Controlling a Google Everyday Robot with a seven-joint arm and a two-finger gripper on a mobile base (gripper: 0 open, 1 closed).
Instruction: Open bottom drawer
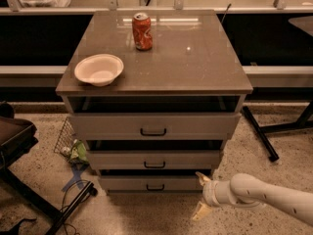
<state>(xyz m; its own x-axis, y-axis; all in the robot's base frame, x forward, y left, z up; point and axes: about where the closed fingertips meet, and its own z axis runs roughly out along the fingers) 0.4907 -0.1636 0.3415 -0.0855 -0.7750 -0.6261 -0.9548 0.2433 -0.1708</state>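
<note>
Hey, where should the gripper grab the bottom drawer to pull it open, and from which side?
Grip the small black bar handle in the middle of the front of the bottom drawer; the rest of that face is flat. Come straight in from the front and close over the horizontal bar from above and below. The gripper hangs open, low and to the right of the handle.
</note>
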